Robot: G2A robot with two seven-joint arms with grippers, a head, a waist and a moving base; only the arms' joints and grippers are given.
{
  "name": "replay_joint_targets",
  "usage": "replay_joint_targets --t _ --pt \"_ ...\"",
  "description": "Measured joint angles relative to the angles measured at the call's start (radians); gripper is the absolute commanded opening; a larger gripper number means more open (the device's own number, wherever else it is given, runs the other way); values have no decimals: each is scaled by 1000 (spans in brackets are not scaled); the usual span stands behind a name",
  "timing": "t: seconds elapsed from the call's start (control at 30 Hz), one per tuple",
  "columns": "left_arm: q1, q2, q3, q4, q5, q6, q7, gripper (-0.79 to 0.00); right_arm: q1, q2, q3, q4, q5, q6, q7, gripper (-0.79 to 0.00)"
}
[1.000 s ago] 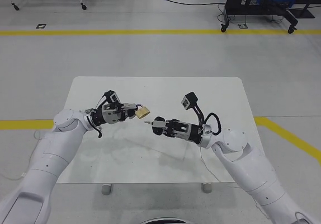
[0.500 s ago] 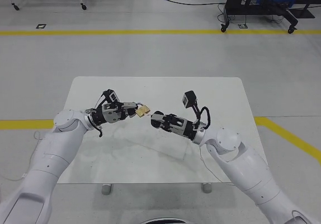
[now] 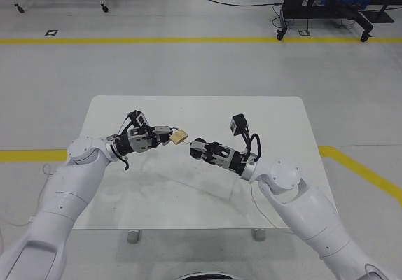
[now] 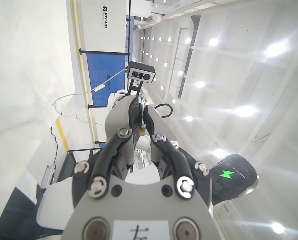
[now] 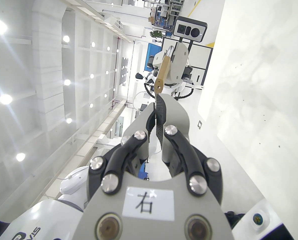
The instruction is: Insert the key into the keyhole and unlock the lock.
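A brass padlock (image 3: pixel 178 136) hangs above the white table (image 3: pixel 278 115), and my left gripper (image 3: pixel 166 134) is shut on its shackle end. In the left wrist view the left gripper (image 4: pixel 142 109) shows a sliver of brass (image 4: pixel 142 131) between its fingers. My right gripper (image 3: pixel 195 146) faces it from the right, shut on a thin key (image 3: pixel 187 142). In the right wrist view the right gripper (image 5: pixel 157 99) points straight at the padlock (image 5: pixel 162 69), whose bottom end is turned toward it. The key tip (image 5: pixel 158 91) touches that end; I cannot tell how deep it sits.
Both arms meet over the middle of the table, held above its surface. A yellow floor line (image 3: pixel 369 171) runs past the table's right side. A wheeled frame (image 3: pixel 327 17) stands far behind.
My right gripper has moved forward and slightly down with the key, closing the gap to the padlock. The left gripper and the padlock shifted only slightly.
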State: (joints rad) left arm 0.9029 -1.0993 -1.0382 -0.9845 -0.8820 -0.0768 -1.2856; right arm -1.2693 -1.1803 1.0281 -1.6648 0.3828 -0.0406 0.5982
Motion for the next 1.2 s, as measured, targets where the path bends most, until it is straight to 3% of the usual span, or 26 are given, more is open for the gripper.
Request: replay_joint_targets --t 0.7,1.0,1.2 --pt "6 -9 -19 -7 35 -13 -19 -785 -2 -10 -3 0 -22 29 -28 -785" --pt "26 -6 -31 -40 128 -134 3 -785 -1 -14 -6 3 -24 44 -39 -785" --pt "40 -5 -41 -58 140 -145 7 -785 6 -18 -10 8 -33 67 -48 -785"
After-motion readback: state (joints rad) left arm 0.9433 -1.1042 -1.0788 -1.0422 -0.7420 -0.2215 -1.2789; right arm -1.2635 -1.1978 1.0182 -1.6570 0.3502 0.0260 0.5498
